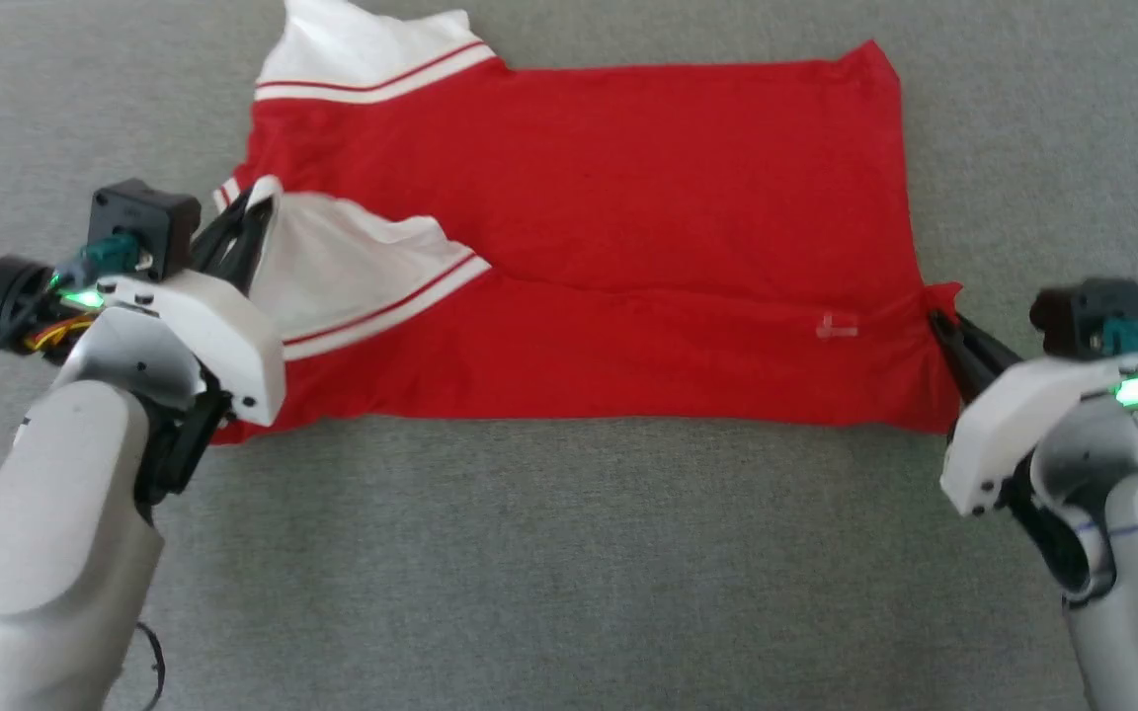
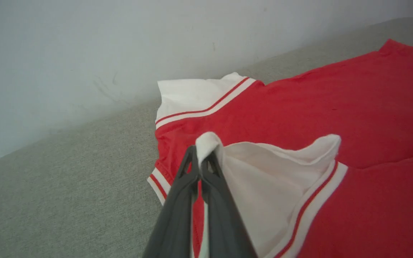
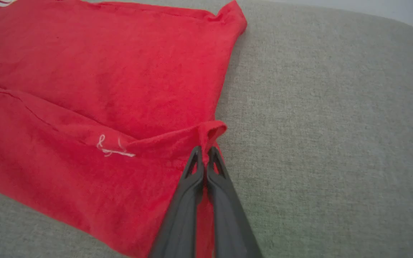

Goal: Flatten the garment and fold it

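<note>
1. The left gripper (image 1: 255,200) is pinching the edge of the white near sleeve (image 1: 352,267). Its two dark fingers are pressing together with a fold of white cloth between their tips, and that cloth is standing up off the body of the garment (image 1: 628,197).
2. The right gripper (image 1: 934,318) is clamping the red hem corner at the other end. Its fingers are meeting on a small raised ridge of cloth, just beside the white stitching (image 1: 836,326).
3. The garment is lying on the grey surface (image 1: 569,553) with its long axis running left to right across the head view. The sleeves are pointing to the robot's left and the hem to its right. The near long side is lying doubled over toward the middle, making a crease along the body.
4. The left wrist view is showing the left gripper (image 2: 203,157) closed on the near sleeve (image 2: 271,172), the far sleeve (image 2: 192,96) lying flat beyond it, the striped collar trim (image 2: 158,182) beside the fingers and a pale wall (image 2: 84,53) behind the surface.
5. The right wrist view is showing the right gripper (image 3: 203,152) on the hem fold, the loose white stitching (image 3: 115,150) close up, and the surface's rounded far corner.
</note>
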Available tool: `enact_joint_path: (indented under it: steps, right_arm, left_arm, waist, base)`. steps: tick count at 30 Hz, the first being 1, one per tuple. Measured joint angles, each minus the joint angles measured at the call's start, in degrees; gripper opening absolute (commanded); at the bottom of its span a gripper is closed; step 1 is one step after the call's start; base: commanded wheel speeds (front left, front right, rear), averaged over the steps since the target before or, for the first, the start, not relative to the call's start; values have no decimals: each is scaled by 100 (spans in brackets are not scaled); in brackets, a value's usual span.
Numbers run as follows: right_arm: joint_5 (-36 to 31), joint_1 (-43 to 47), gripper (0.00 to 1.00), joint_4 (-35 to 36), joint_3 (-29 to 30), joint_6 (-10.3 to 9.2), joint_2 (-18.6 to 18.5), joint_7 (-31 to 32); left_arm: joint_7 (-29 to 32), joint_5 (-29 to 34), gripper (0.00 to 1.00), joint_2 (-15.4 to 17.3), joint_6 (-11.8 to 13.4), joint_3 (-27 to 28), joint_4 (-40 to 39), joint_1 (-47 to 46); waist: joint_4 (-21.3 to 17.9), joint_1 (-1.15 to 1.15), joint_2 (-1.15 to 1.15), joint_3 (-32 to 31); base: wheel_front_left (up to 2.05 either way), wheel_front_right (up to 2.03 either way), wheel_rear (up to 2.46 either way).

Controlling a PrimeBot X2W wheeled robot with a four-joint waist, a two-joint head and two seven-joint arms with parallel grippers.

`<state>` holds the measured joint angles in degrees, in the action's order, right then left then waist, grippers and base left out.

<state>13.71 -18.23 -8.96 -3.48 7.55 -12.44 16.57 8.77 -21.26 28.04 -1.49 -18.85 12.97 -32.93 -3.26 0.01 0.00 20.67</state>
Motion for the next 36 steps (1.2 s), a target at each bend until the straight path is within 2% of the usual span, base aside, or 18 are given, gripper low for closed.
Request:
enact_joint_path:
  steps: [7, 13, 14, 15, 16, 18, 22, 25, 28, 32, 36]
  right_arm:
    - [241, -608, 0, -282, 220, 0, 141, 1558]
    - [487, -951, 0, -241, 300, 0, 146, 2671]
    - [508, -964, 24, -196, 331, 0, 147, 2789]
    - [532, -961, 58, -144, 364, -1, 155, 2854]
    - [573, -953, 97, -97, 409, -1, 174, 2907]
    - [622, -875, 100, 42, 494, -1, 210, 2905]
    - [637, -522, 100, 435, 561, -1, 354, 2296]
    - [606, -199, 100, 728, 636, -1, 446, 1506]
    - [521, 183, 100, 934, 684, -1, 575, 678]
    - [342, 681, 100, 1150, 662, -1, 756, -465]
    - [89, 1067, 100, 1325, 537, -1, 878, -1496]
  left_arm:
    - [1313, -474, 0, 118, -138, -8, 637, -68]
    - [2275, -949, 0, 145, -66, 143, 482, -241]
    - [2346, -993, 0, 142, -11, 170, 421, -240]
    - [2345, -1003, 49, 137, 54, 193, 361, -231]
    - [2284, -1000, 100, 123, 122, 212, 289, -202]
    - [2003, -935, 100, 102, 258, 243, 147, -58]
    - [1012, -679, 100, 93, 514, 410, -157, 332]
    - [256, -521, 100, 29, 722, 536, -466, 631]
    - [-255, -423, 100, -82, 965, 630, -746, 1062]
    - [-482, -387, 100, -189, 1354, 769, -1029, 1751]
    - [-234, -506, 100, -267, 1652, 878, -1156, 2339]
  waist:
    - [-128, -1, 0, 310]
    - [-120, -2, 0, 440]
    - [-106, -2, 0, 445]
    - [-91, -2, 0, 448]
    - [-76, -1, 0, 447]
    - [-52, -1, 0, 416]
    - [-19, -1, 0, 277]
    - [3, -1, 0, 128]
    - [17, -2, 0, -51]
    - [14, -2, 0, -310]
    - [-24, -2, 0, -535]
  base:
    - [0, 0, 0]
    - [0, 0, 0]
    - [0, 0, 0]
    - [0, 0, 0]
    - [0, 0, 0]
    - [0, 0, 0]
    - [0, 0, 0]
    - [0, 0, 0]
    - [0, 0, 0]
    - [0, 0, 0]
    - [0, 0, 0]
